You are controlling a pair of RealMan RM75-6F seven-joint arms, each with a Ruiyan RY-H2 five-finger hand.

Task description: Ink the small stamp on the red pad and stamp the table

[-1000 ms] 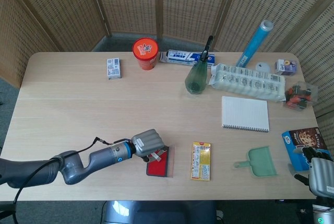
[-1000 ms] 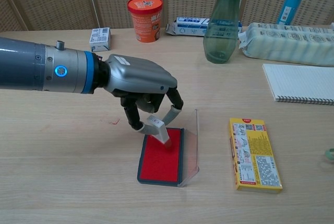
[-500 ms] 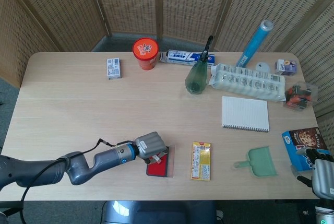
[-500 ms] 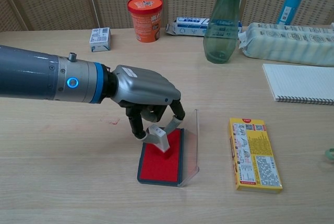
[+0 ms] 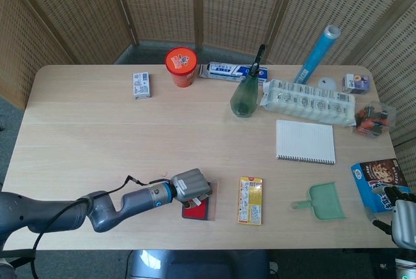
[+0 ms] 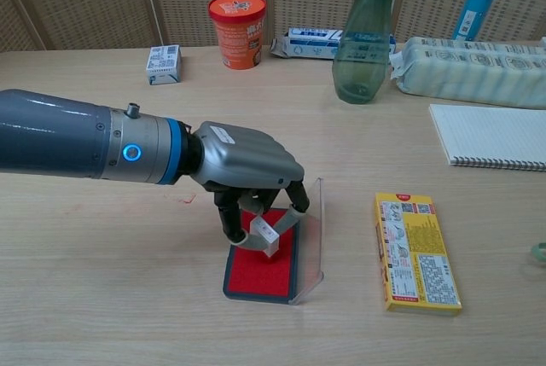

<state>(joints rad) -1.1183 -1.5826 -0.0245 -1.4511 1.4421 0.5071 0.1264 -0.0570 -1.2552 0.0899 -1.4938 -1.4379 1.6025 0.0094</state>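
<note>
The fingertips (image 6: 229, 231) of the left hand (image 6: 246, 172) pinched the small stamp (image 6: 265, 236), whose lower end met the red pad (image 6: 252, 274) near the table's (image 6: 102, 298) front edge, the pad's clear lid (image 6: 312, 234) standing open on its right. A yellow box (image 6: 417, 251) lay well to the right. The right hand (image 5: 401, 216) sat at the table's near right corner; whether its fingers were spread could not be told.

Left hand (image 5: 190, 186) covers the red pad (image 5: 195, 211) near the surface's (image 5: 97, 136) front edge, a yellow packet (image 5: 250, 200) just beside.
</note>
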